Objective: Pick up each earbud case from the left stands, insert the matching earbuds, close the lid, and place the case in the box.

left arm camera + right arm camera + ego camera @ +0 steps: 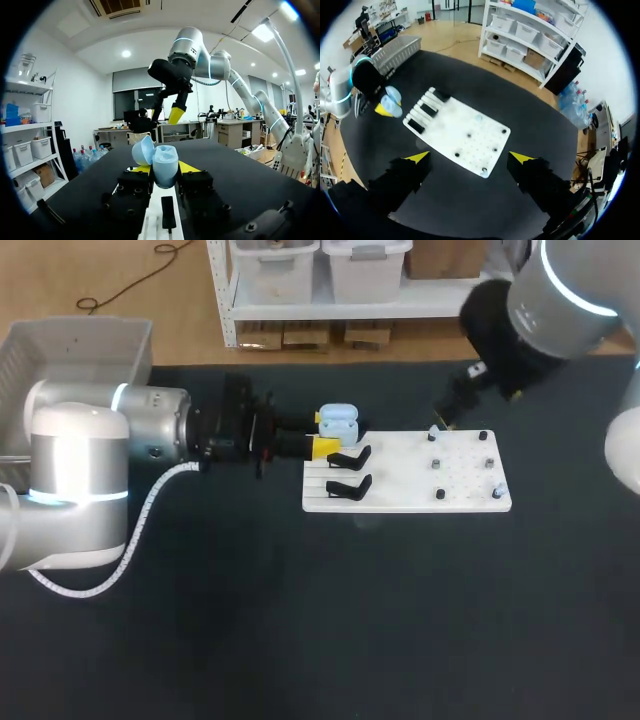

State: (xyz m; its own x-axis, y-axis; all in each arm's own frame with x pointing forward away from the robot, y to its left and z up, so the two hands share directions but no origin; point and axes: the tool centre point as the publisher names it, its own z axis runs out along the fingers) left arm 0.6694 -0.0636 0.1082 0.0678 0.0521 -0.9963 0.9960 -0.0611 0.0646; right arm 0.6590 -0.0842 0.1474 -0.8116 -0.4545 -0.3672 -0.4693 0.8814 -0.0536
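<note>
Our left gripper (164,171) is clamped on the pale blue earbud case (159,159), its lid open, at the left end of the white board (420,492), just beside the black stands (350,486). Our right gripper (470,158) hangs above the board's far side, fingers spread wide, holding nothing.

Our left arm (150,435) bars the board's (420,502) left end, left gripper (165,169) clamped on the open blue case (338,422) beside 2 black stands (348,472). Small pegs (440,494) dot the right half. Our right gripper (470,157) hangs spread above. Near table (350,620) lies open.
</note>
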